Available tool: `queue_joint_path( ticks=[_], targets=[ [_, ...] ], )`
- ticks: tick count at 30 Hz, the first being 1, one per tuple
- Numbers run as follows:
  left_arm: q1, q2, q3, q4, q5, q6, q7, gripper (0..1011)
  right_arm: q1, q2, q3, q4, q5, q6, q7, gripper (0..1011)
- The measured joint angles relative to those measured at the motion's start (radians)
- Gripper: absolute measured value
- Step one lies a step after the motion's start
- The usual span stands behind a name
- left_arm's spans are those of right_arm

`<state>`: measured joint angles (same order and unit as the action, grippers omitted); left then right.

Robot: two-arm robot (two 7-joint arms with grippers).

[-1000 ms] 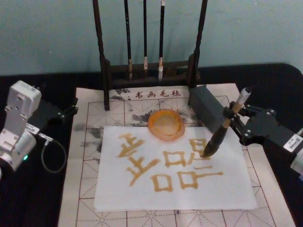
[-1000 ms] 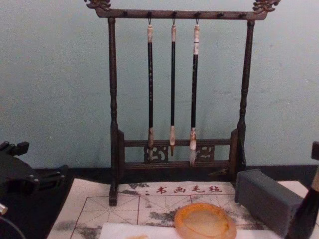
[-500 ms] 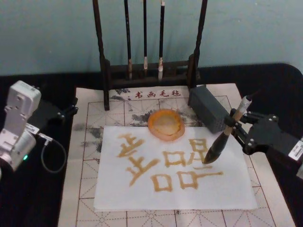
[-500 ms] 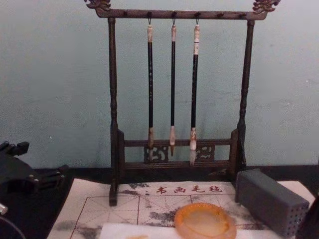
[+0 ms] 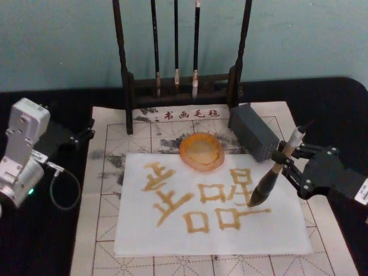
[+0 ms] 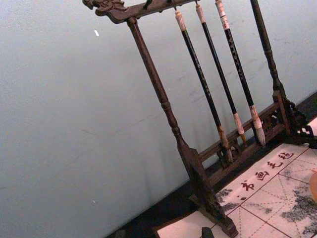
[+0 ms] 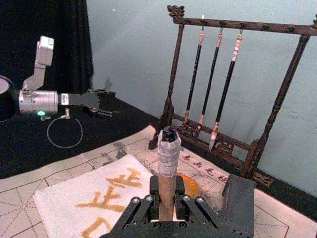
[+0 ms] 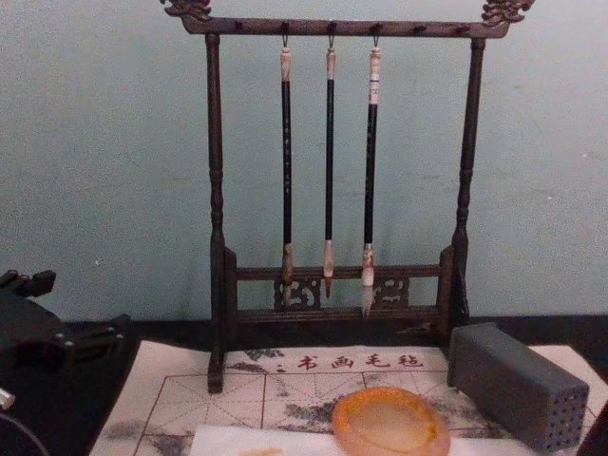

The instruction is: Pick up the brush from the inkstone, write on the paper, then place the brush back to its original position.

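Right pincer is out over the right side of the white paper, clamped on the brush at its tan shaft, just above the black section; the right wrist view shows both fingers snug against the wood. The brush leans, pale cap up and away, tuft down on the sheet at the end of an ochre stroke; several broad ochre characters lie across the paper, so I'd say the writing is well along. The orange inkstone sits at the paper's far edge, a shallow pool of ochre liquid in it, with the grey block just beside it on the right. The left pincer is parked well off on the left of the dark surface, fingers apart, holding nothing.

The brush looks light and stiff in the shaft but soft at the tuft; press too hard and the hairs should splay; that round, smooth shaft could twist in the grip, so the mid-shaft hold seems right. The damp, thin paper may drag or wrinkle; the shallow dish could skid when the brush goes back.
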<state>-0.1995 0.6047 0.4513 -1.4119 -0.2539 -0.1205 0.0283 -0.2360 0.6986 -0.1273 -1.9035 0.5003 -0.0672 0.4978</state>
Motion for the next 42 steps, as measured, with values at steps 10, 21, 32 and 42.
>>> queue_joint_path(
  ticks=[10, 21, 32, 42],
  targets=[
    [0.0, 0.0, 0.0, 0.0, 0.0, 0.0, 0.0, 1001, -0.017, 0.014, 0.008, -0.012, -0.001, -0.014, 0.013, 198],
    [0.0, 0.0, 0.0, 0.0, 0.0, 0.0, 0.0, 1001, -0.029, 0.023, 0.013, -0.02, -0.003, -0.022, 0.02, 198],
    [0.0, 0.0, 0.0, 0.0, 0.0, 0.0, 0.0, 1001, -0.04, 0.029, 0.019, -0.029, -0.004, -0.03, 0.026, 198],
    [0.0, 0.0, 0.0, 0.0, 0.0, 0.0, 0.0, 1001, -0.048, 0.028, 0.033, -0.037, 0.001, -0.039, 0.026, 198]
  ],
)
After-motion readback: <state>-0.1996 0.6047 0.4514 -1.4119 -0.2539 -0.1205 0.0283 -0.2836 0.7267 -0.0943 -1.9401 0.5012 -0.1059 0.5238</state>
